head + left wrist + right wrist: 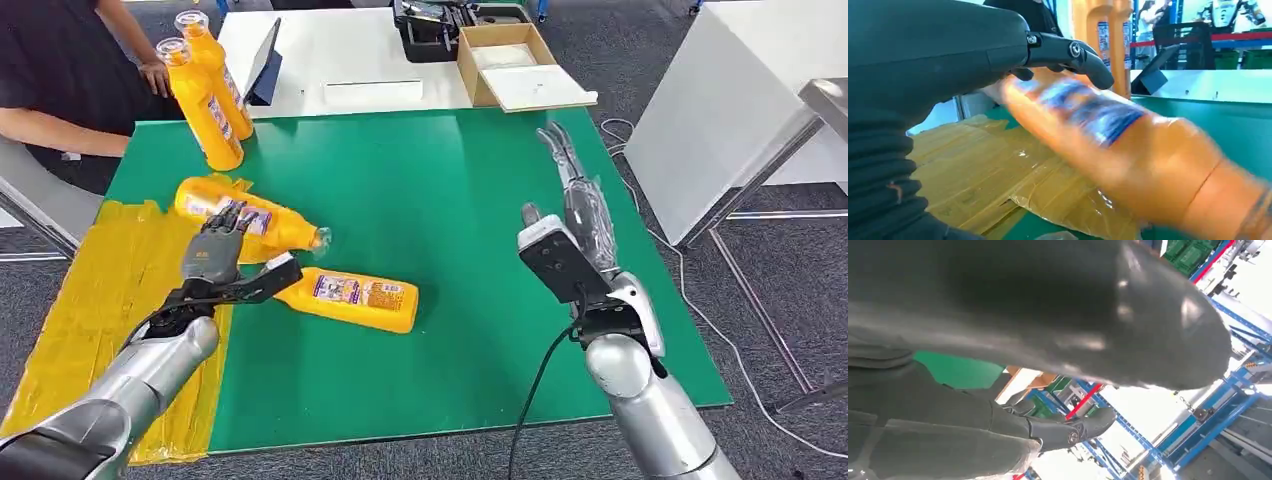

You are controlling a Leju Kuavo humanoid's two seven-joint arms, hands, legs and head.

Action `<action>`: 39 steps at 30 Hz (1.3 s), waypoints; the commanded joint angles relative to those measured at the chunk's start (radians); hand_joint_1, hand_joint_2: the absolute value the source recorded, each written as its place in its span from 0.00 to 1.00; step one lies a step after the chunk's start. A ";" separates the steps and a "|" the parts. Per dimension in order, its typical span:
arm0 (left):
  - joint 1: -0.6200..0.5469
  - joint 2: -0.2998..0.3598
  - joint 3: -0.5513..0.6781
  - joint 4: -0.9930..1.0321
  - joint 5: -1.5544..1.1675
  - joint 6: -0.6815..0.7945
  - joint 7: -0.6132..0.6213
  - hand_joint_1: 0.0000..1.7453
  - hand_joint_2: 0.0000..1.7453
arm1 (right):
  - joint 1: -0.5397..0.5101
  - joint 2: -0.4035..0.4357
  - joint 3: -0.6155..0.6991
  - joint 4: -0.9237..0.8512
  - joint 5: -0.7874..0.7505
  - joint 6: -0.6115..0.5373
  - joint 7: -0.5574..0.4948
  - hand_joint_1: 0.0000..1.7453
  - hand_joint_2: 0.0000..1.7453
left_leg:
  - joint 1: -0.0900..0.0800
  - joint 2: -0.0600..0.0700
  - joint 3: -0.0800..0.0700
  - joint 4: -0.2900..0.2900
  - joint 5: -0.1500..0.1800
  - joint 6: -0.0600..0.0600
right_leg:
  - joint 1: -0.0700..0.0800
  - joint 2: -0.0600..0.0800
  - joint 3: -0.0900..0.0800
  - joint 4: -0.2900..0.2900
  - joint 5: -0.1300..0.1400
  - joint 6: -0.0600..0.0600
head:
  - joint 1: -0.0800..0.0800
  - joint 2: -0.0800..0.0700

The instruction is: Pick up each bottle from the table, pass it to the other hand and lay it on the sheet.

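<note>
Two orange bottles [207, 105] [220, 72] stand upright at the far left corner of the green table [480, 260]. A third bottle [275, 225] lies half on the yellow sheet [110, 290], its cap pointing right. A fourth bottle [358, 298] lies on the green just past the sheet's edge. My left hand [222, 255] hovers over the two lying bottles with its fingers spread. In the left wrist view a blurred bottle [1108, 135] lies under the fingers [1068, 52], above the sheet [978, 170]. My right hand [578, 205] is raised over the table's right side, fingers straight, holding nothing.
A person [70, 70] sits at the far left corner, one hand near the upright bottles. Behind the green table stands a white table [350, 50] with a tablet [265, 60] and a cardboard box [505, 60]. A white panel [720, 110] stands to the right.
</note>
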State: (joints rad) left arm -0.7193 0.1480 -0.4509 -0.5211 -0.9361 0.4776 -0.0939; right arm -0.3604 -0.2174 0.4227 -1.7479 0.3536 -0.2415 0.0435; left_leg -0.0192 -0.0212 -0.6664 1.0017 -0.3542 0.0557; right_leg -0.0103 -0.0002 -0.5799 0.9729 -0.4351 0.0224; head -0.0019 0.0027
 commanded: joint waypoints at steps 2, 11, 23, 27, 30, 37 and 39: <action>-0.050 -0.012 -0.011 0.061 0.027 0.005 -0.025 0.00 0.00 | -0.053 0.022 0.027 0.076 0.001 0.028 0.007 0.00 0.00 | 0.001 0.003 0.005 0.000 -0.002 -0.005 | 0.000 0.001 0.005 0.000 -0.002 -0.002 | 0.000 0.000; -0.060 -0.015 -0.007 0.053 0.034 0.008 -0.032 0.00 0.00 | -0.060 0.018 0.043 0.097 0.012 0.066 0.026 0.00 0.00 | 0.001 0.002 0.003 0.000 -0.001 -0.004 | 0.001 0.001 0.002 0.000 -0.001 -0.001 | 0.000 0.000; 0.007 -0.022 -0.031 -0.144 0.143 -0.128 -0.101 0.00 0.00 | -0.036 0.036 0.025 0.123 0.041 0.082 0.023 0.00 0.00 | 0.000 0.000 0.003 -0.001 -0.001 -0.004 | 0.000 -0.001 0.004 -0.001 -0.001 -0.001 | 0.000 0.000; 0.080 -0.020 -0.080 -0.252 0.261 -0.148 -0.098 0.00 0.00 | -0.038 0.031 0.020 0.119 0.034 0.089 0.006 0.00 0.00 | 0.000 0.002 0.005 -0.001 -0.002 -0.004 | 0.000 0.000 0.005 -0.002 -0.001 -0.001 | 0.000 0.000; 0.118 -0.027 -0.106 -0.304 0.355 -0.167 -0.089 0.00 0.00 | -0.054 0.026 0.031 0.126 0.027 0.088 0.004 0.00 0.00 | 0.000 0.001 0.002 -0.001 -0.001 -0.003 | 0.000 0.000 0.002 -0.001 -0.001 -0.001 | 0.000 0.000; 0.136 -0.046 -0.109 -0.352 0.485 -0.212 -0.060 0.00 0.00 | -0.069 0.009 0.032 0.135 0.013 0.081 0.003 0.00 0.00 | 0.000 0.001 0.000 0.000 -0.001 -0.003 | 0.000 0.000 0.000 -0.001 -0.001 -0.001 | 0.000 0.000; 0.125 -0.047 -0.107 -0.345 0.500 -0.212 -0.055 0.00 0.00 | -0.068 0.008 0.031 0.134 0.013 0.079 0.003 0.00 0.00 | 0.000 0.001 0.004 0.000 -0.003 -0.006 | 0.000 0.000 0.004 -0.001 -0.002 -0.002 | 0.000 0.000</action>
State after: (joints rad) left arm -0.5781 0.1191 -0.5245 -0.8462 -0.4897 0.2861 -0.1713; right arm -0.3847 -0.1991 0.4459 -1.6678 0.3731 -0.1579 0.0465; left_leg -0.0192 -0.0211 -0.6683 1.0017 -0.3545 0.0557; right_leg -0.0102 -0.0002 -0.5821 0.9727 -0.4352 0.0223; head -0.0019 0.0027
